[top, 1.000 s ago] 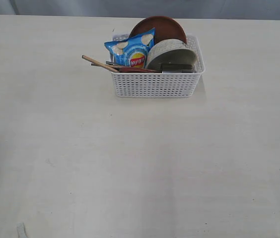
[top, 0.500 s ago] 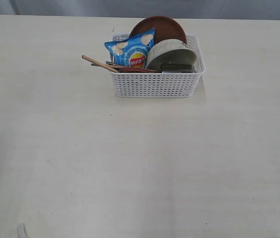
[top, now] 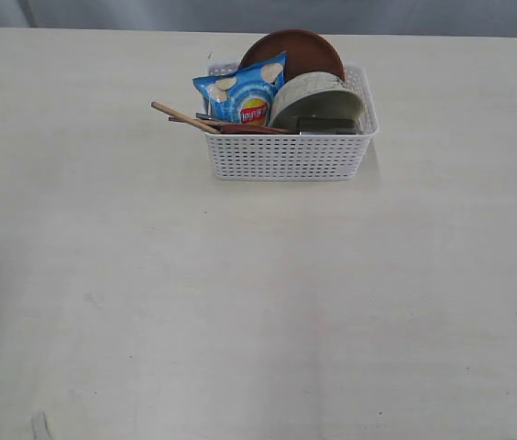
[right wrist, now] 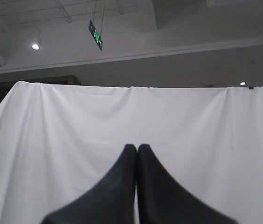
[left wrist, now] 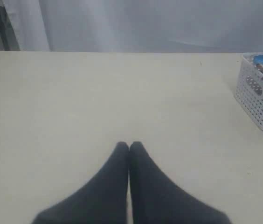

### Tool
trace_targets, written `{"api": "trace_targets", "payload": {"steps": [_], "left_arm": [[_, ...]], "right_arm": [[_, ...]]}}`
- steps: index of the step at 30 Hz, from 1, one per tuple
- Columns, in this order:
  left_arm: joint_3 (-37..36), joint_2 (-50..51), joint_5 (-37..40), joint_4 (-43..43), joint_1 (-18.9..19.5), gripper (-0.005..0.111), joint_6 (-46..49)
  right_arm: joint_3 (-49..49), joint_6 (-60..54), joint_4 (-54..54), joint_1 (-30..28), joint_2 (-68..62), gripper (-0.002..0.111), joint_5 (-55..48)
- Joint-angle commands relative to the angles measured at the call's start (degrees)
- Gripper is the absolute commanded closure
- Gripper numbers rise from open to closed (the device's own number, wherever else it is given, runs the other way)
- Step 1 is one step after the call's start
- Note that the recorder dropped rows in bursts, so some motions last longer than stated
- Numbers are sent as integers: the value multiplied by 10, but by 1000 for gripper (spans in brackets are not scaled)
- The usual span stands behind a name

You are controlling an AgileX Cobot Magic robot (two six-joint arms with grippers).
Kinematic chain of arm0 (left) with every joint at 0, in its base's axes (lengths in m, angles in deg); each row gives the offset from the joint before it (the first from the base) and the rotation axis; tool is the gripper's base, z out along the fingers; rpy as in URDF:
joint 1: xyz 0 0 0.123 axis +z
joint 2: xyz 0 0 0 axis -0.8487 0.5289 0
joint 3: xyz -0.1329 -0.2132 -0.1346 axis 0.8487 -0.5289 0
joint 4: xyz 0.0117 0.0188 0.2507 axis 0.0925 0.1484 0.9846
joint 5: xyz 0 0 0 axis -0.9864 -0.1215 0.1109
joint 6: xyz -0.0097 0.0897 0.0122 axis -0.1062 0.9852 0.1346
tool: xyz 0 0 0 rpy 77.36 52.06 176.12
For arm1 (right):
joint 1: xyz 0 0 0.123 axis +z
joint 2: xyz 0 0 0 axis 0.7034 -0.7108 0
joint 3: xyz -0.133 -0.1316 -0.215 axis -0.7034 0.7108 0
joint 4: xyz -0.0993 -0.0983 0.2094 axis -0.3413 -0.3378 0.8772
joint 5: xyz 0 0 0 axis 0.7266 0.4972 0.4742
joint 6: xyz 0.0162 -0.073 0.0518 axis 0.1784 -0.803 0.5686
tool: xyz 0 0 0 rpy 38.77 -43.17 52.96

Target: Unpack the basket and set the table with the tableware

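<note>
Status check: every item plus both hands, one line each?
basket: upright on table, packed, nothing taken out
plate: on edge at basket's back
bowl: tipped on its side in basket
chips bag: upright in basket
chopsticks: in basket, ends poking past its left side in exterior view
left hand: shut, empty, over table
right hand: shut, empty, facing curtain

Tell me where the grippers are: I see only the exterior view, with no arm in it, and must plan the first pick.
Observer: The left gripper is shut and empty, over the pale off-white wooden tabletop.
Operator: The right one?
Observer: The right gripper is shut and empty, aimed at a white cloth curtain, not the tabletop.
Operator: Does the left wrist camera see the white perforated plastic basket?
Observer: Yes, at the edge of its picture, apart from the gripper.
</note>
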Motion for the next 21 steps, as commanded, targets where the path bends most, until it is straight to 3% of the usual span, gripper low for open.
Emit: {"api": "trace_targets", "payload": {"steps": [1, 4, 12, 16, 21], "left_arm": [[-1, -2, -7, 6, 2, 107, 2], [-1, -2, -7, 6, 2, 107, 2], [-1, -2, -7, 6, 2, 107, 2], [-1, -2, -7, 6, 2, 107, 2], [-1, -2, -7, 6, 2, 107, 2]], "right_arm": [[-8, 73, 0, 1, 2, 108, -145], [-50, 95, -1, 1, 2, 108, -272], [-182, 92, -20, 12, -134, 108, -362], [-262, 82, -68, 70, -254, 108, -442], [-367, 33, -69, 197, -438, 108, -634]]}}
